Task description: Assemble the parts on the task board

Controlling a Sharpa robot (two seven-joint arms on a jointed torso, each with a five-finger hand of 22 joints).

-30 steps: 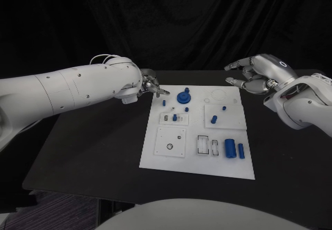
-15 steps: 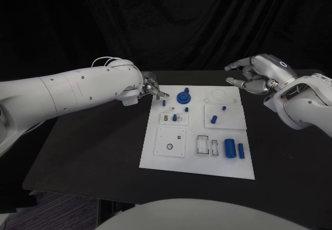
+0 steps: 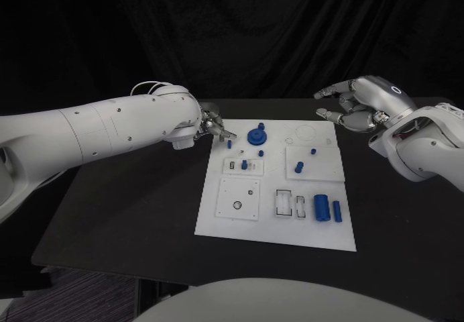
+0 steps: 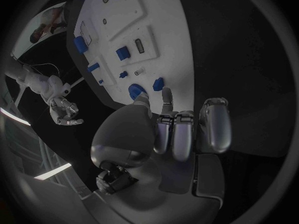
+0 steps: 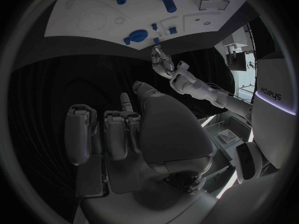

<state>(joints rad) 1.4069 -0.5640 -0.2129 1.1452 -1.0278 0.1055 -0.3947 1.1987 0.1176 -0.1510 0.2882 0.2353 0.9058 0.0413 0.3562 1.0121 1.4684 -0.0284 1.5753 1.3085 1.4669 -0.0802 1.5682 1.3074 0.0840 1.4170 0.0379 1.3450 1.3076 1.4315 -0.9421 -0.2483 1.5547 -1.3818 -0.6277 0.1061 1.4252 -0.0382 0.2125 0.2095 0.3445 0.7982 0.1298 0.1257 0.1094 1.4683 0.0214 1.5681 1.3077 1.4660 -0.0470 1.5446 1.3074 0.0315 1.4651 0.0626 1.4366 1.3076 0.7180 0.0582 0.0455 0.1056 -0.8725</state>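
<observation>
L hand (image 3: 211,125) sits at the task board (image 3: 275,231) far corner, fingertips (image 4: 166,93) just beside a small blue part (image 4: 157,83); wrist view shows fingers curled, nothing held. R hand (image 3: 354,102) off the board's far-right corner, fingers loosely curled, holding nothing; blue gear (image 3: 257,136) lies between both hands.

On the worktop (image 3: 126,201) before us lies the task board (image 3: 253,228), in the middle. On its far end stands a large round part (image 3: 257,137), with a small part (image 3: 228,143) to its left near the board's left edge. Two long parts (image 3: 328,209) lie side by side near the right edge at the near end. Our left hand (image 3: 211,125) hangs at the board's far left corner, our right hand (image 3: 350,104) beyond the far right corner.
</observation>
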